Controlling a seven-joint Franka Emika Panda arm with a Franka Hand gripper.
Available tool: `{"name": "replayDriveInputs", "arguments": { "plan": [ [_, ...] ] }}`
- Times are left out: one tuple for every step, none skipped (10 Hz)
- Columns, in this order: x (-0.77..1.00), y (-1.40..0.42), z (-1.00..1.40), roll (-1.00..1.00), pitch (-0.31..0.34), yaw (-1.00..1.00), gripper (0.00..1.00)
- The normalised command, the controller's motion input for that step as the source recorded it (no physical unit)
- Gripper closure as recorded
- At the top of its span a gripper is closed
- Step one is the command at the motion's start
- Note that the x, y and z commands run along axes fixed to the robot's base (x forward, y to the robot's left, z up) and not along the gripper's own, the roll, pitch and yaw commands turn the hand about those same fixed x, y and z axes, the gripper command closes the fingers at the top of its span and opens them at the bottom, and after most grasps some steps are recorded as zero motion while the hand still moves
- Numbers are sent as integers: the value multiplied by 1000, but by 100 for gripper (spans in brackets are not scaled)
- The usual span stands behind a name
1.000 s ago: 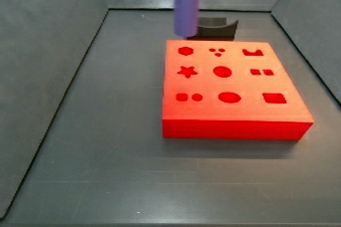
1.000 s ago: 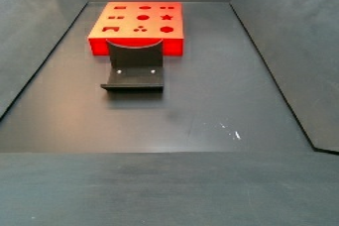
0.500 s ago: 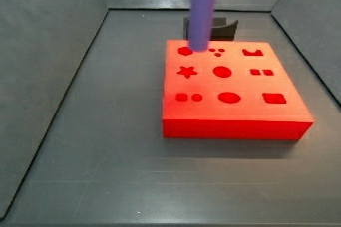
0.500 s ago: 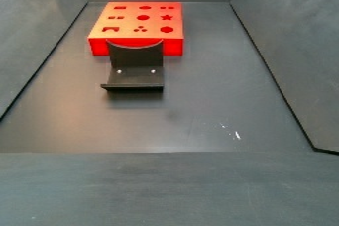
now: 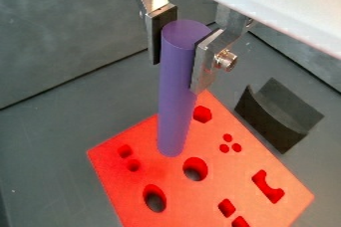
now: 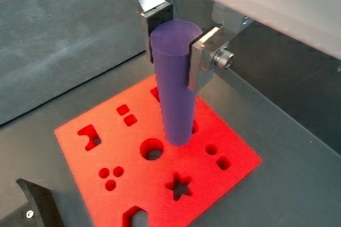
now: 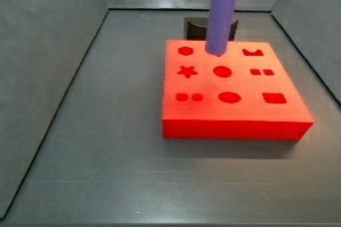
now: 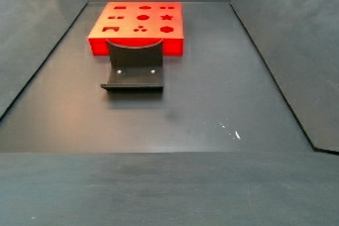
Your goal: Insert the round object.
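The round object is a long purple rod (image 5: 172,92), held upright. My gripper (image 5: 182,40) is shut on its upper end, with a silver finger plate on each side; this also shows in a wrist view (image 6: 178,42). The rod (image 6: 173,87) hangs over the red block (image 6: 134,171), which has several shaped holes, and its lower end is near a round hole (image 6: 154,151). In a side view the rod (image 7: 224,12) comes down over the far part of the red block (image 7: 240,112). I cannot tell whether it touches. The gripper is out of both side views.
The dark fixture (image 7: 198,24) stands just behind the red block, and shows in front of the block (image 8: 137,42) in a side view (image 8: 134,71). Grey walls enclose the dark floor (image 8: 172,141). The fixture also shows in both wrist views (image 5: 280,112) (image 6: 34,206).
The rod has moved to the right across the far part of the red block and come a little lower.
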Motion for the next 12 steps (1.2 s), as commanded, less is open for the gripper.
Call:
{"name": "replayDriveInputs", "arguments": {
  "plan": [
    [946,0,-106,149,0,57,100],
    [926,0,-183,134,0,111,100],
    [906,0,-251,89,0,114,100],
    [903,0,-266,87,0,111,100],
    [917,0,-240,87,-4,117,100],
    [966,43,-134,31,-23,131,100],
    [960,111,-109,41,-23,137,100],
    [440,277,-40,110,30,0,100],
    [89,249,-94,117,50,-29,100],
    [126,0,-163,149,40,-29,100],
    [11,-20,-194,151,31,0,100],
    [0,-51,-274,159,27,0,100]
  ]
}}
